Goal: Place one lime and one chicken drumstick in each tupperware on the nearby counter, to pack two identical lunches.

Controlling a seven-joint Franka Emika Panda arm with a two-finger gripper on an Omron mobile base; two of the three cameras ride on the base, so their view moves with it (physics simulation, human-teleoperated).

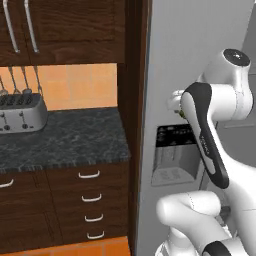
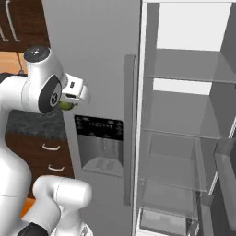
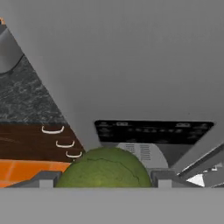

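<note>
Hand view shows the lime point(image 3: 104, 168) sitting between the two grey finger tips of the gripper point(image 3: 103, 183), so the jaws are clasped on the fruit. From the right base view the lime point(image 2: 66, 105) peeks out green beneath the white hand, held up in front of the closed grey fridge door point(image 2: 92, 69), above its dark dispenser panel point(image 2: 99, 127). Beside it the other fridge door stands open on bare shelves point(image 2: 184, 124).

The step in hand looks like carrying a first lime from the fridge toward the counter point(image 1: 65, 140), which runs left of the fridge with a toaster point(image 1: 21, 114) at its far left edge. No tupperware can be made out on that stretch of worktop, so the next move probably calls for turning or driving left until a tray comes into sight, then lowering the lime into it.

The dispenser panel carries faint markings, too blurred to read; no brand is legible
</note>
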